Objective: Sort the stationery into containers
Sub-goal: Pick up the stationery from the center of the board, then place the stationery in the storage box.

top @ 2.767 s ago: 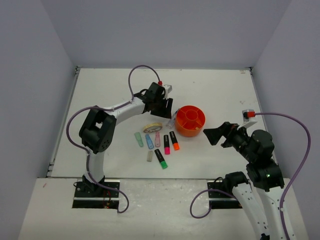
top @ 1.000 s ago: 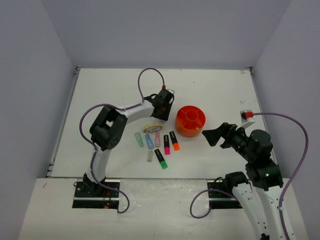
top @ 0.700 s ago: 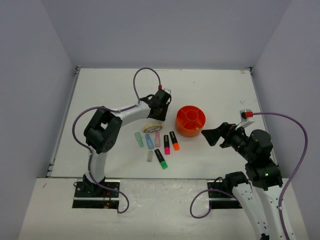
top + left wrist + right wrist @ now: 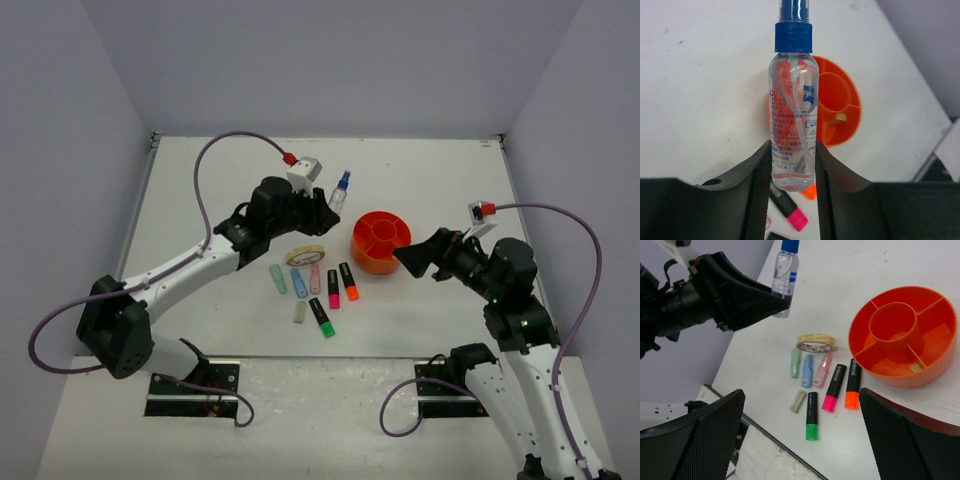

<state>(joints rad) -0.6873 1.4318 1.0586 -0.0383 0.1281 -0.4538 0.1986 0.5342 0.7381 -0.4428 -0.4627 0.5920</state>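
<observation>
My left gripper (image 4: 327, 205) is shut on a clear spray bottle (image 4: 341, 188) with a blue cap and holds it in the air, left of the round orange organiser (image 4: 381, 241). In the left wrist view the bottle (image 4: 792, 120) stands upright between the fingers, with the organiser (image 4: 842, 107) behind it. The cream tape roll (image 4: 305, 255) and several markers lie on the table: pastel green (image 4: 278, 278), blue (image 4: 299, 281), pink (image 4: 316, 277), grey (image 4: 299, 311), and black ones with pink (image 4: 333, 288), orange (image 4: 348, 281) and green (image 4: 322, 317) caps. My right gripper (image 4: 415, 258) is open and empty, right of the organiser.
The organiser (image 4: 905, 335) has a central cup and divided outer compartments; a small beige piece (image 4: 914, 368) lies in one. The markers and tape (image 4: 815, 343) lie in a cluster left of it. Walls stand on three sides of the white table (image 4: 450, 190).
My left arm has swung back and lifted, carrying the spray bottle up off the table beside the organiser. My right gripper has edged a little toward the organiser.
</observation>
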